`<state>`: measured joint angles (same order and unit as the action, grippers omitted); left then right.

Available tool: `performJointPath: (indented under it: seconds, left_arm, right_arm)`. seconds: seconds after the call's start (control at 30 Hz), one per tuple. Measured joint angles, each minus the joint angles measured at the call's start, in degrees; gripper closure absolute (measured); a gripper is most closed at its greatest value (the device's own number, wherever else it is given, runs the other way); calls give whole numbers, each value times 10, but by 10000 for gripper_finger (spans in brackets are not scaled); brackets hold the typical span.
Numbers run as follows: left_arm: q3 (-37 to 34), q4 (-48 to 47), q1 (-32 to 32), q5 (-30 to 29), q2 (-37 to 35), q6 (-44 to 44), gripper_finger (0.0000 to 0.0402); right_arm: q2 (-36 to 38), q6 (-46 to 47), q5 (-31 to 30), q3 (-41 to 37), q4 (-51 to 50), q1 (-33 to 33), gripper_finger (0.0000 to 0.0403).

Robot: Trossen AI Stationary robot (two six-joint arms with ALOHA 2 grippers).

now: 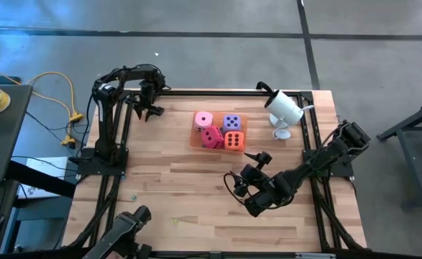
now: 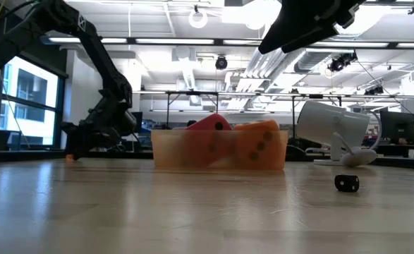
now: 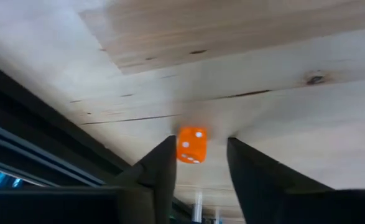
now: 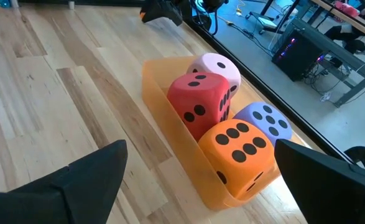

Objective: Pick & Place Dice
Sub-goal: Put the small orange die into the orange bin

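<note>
Four soft dice sit packed in the translucent orange tray [image 1: 193, 141] at mid-table: pink [image 1: 203, 119], lavender-purple [image 1: 231, 122], red [image 1: 211, 137] and orange [image 1: 234, 140]. They also show in the right wrist view: pink [image 4: 218, 67], red [image 4: 199, 99], purple [image 4: 266, 118], orange [image 4: 238, 149]. My right gripper [image 1: 252, 167] hovers wide open on the tray's near side, its fingers [image 4: 89, 177] empty. My left gripper [image 1: 152, 108] is open at the far left, low over the table. A tiny orange die with white pips [image 3: 191, 145] lies between its fingertips.
A white cylindrical device on a small stand [image 1: 284, 108] stands at the far right, right of the tray. A small black die [image 2: 346, 183] lies on the table in front of it. Dark frame rails border the table's edges [image 1: 117, 144]. Bare wood lies toward the near edge.
</note>
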<state>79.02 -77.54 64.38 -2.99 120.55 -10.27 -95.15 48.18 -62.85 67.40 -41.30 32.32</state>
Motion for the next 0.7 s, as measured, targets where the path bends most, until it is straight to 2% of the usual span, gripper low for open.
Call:
performJointPath:
  seconds: [0.2, 0.7]
  left_arm:
    - [-1, 1, 0, 1, 1, 15, 315]
    - [-1, 1, -1, -1, 2, 59, 334]
  right_arm:
    - [0, 0, 0, 0, 0, 0, 7]
    - [0, -4, 0, 0, 0, 0, 7]
